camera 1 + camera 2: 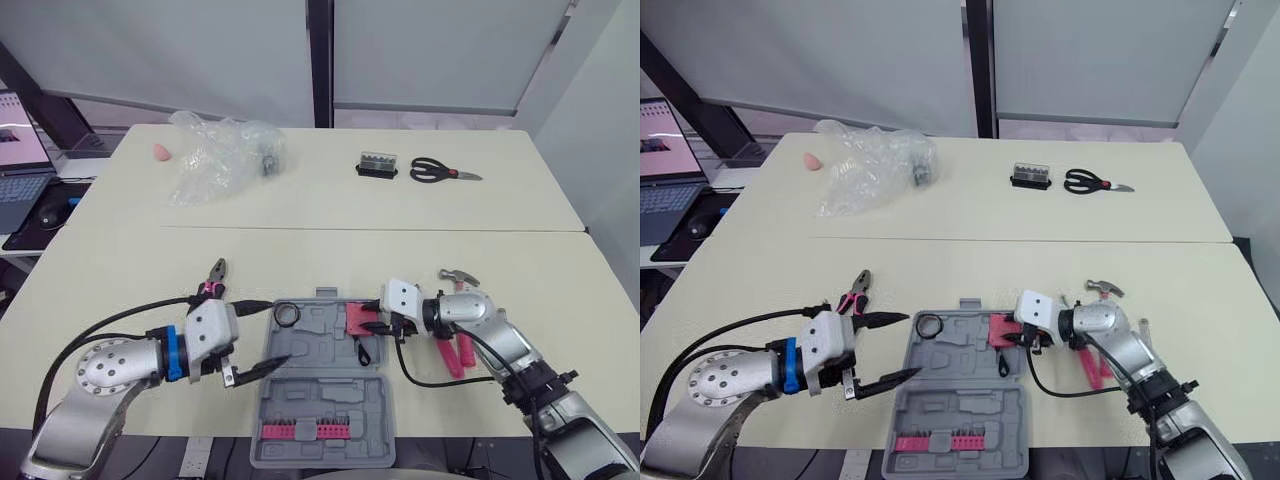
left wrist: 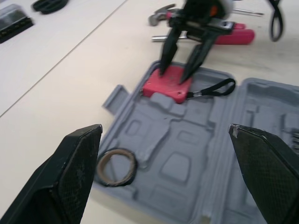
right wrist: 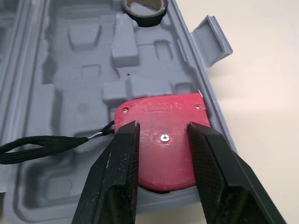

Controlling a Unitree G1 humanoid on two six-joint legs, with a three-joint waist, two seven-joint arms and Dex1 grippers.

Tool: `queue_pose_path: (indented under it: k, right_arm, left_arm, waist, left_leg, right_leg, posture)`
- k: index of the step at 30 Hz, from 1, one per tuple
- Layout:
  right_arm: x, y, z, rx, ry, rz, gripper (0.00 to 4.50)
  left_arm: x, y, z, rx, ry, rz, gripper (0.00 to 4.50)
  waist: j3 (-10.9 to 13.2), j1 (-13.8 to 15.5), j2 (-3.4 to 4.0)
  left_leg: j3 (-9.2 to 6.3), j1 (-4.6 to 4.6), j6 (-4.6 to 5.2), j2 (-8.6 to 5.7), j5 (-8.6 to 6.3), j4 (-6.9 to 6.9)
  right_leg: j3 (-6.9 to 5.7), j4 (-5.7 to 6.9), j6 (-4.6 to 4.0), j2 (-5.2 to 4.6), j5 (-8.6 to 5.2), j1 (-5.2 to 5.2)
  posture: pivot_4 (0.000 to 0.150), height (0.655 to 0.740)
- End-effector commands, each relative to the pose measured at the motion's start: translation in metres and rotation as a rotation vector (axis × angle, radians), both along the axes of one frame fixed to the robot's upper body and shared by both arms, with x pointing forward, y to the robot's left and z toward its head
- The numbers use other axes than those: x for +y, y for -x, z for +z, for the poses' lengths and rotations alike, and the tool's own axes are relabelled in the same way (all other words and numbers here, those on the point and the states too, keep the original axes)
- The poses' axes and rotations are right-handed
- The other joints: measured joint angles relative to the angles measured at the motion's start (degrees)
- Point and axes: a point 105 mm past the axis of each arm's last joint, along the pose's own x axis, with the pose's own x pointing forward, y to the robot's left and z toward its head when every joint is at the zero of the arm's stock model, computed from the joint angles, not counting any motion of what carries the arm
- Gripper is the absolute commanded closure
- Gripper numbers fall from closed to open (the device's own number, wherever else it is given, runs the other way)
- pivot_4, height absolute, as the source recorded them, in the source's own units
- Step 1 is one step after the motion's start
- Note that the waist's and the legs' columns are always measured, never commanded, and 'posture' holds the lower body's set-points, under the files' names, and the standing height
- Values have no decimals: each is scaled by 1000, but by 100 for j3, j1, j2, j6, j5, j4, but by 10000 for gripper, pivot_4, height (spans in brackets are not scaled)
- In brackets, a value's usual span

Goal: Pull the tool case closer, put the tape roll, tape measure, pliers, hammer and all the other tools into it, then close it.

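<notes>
The grey tool case (image 1: 320, 395) lies open at the table's front edge. A black tape roll (image 1: 287, 316) sits in its far left corner. The red tape measure (image 3: 163, 140) lies flat in the far right corner, its black strap (image 3: 42, 144) trailing into the tray. My right gripper (image 3: 163, 128) is partly closed, its fingertips (image 2: 161, 70) on the tape measure's top face. Open and empty, my left gripper (image 1: 278, 332) straddles the case's left edge. The pink-handled pliers (image 1: 213, 278) lie just left of it. The hammer (image 1: 458, 278) lies right of the case.
A row of pink bits (image 1: 295, 431) sits in the case's near half. On the far table are a crumpled plastic bag (image 1: 220, 155), a small black bit box (image 1: 377, 164) and scissors (image 1: 440, 172). A laptop (image 1: 20, 170) stands on a side desk at left.
</notes>
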Motion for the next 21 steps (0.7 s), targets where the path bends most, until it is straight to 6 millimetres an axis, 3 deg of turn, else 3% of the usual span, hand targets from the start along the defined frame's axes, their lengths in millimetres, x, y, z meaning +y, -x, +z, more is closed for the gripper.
queue_pose_path:
  k: [1,5,10,17,21]
  right_arm:
    - [-9,2,41,-113,-105,-2,28135]
    - [-60,0,64,-161,-87,-158,28135]
    - [-145,5,63,-152,29,-408,28135]
    - [-228,44,45,-71,194,-582,13797]
    - [-238,74,34,22,236,-565,1231]
  left_arm:
    - [33,-10,11,-83,7,156,0]
    - [85,-9,10,-56,41,338,0]
    - [141,9,-7,9,61,536,0]
    - [186,39,-28,132,62,695,0]
    - [193,48,-33,180,63,720,0]
  waist:
    - [1,2,1]
    - [1,16,0]
    - [2,11,-2]
    - [1,8,-3]
    - [1,0,-4]
  left_leg:
    - [1,-7,0,-1,0,1]
    - [1,-10,0,-4,0,0]
    - [7,-10,0,-8,-1,-4]
    - [11,-8,0,-8,-1,-4]
    - [14,-8,0,-7,-1,-12]
  right_leg:
    - [0,1,0,-1,0,-8]
    - [-2,-1,0,-6,0,-9]
    - [-2,-12,0,-14,0,-8]
    - [0,-11,1,-14,-1,-6]
    - [2,-22,1,-14,-2,-6]
  posture:
    - [1500,7400]
    - [1500,7400]
    - [1500,7400]
    - [1500,7400]
    - [1500,7400]
